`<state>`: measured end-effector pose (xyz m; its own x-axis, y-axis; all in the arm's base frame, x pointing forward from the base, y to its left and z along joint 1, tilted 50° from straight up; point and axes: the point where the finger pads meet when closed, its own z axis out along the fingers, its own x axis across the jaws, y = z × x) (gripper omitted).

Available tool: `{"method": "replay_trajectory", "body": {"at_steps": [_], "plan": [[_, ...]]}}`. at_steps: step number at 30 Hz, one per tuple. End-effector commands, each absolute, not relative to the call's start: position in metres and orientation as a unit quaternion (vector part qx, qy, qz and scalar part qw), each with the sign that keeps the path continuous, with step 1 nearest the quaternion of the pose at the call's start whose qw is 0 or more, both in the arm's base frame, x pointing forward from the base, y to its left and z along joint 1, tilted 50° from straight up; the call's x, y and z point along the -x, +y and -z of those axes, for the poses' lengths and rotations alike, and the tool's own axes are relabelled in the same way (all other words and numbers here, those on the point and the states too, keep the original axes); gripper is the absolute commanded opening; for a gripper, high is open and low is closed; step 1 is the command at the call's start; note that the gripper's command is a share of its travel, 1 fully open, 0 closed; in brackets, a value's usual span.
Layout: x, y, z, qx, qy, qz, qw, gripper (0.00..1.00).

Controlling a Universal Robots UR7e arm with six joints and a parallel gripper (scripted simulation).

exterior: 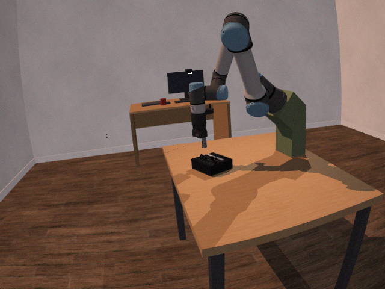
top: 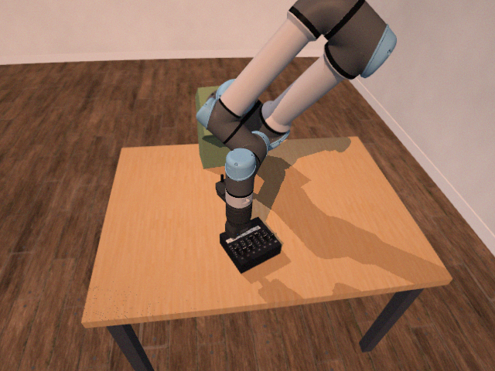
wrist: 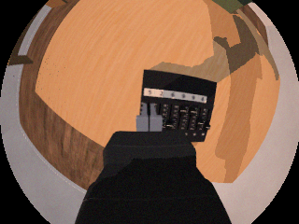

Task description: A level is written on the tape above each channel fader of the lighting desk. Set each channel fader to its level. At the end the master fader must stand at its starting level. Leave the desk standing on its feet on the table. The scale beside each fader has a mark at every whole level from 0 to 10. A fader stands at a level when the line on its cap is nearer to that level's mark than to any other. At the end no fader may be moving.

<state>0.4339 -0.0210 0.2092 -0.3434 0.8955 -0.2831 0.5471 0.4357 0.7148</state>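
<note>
The lighting desk (top: 255,255) (exterior: 214,166) (wrist: 181,84) is a small black box standing flat on the wooden table (top: 159,239) (exterior: 264,192). A white tape strip (wrist: 177,95) runs across its top above a row of several faders (top: 250,241) (wrist: 183,115); some of the written levels can be read, but the cap lines are too small to read. My gripper (exterior: 204,145) (wrist: 148,110) is shut with nothing between its fingers. It hangs a short way above the desk, over the leftmost fader's end in the wrist view. In the top view the wrist hides the fingertips and the desk's back left corner.
The arm's olive green base block (top: 209,155) (exterior: 290,127) stands at the table's back edge. A second desk with a monitor (exterior: 183,81) and a red cup (exterior: 162,101) stands by the far wall. The table edges (top: 260,309) lie near the desk on the left in the exterior view.
</note>
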Motion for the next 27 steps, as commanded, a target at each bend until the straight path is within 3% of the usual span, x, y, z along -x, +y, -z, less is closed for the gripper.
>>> {"method": "replay_trajectory", "body": {"at_steps": [1,27], "plan": [[-0.4344,-0.0216,-0.2099,-0.436,0.793,-0.247,0.345,0.00],[-0.4416,-0.0232,-0.2169,-0.158,0.892,-0.123,0.406,0.00]]}}
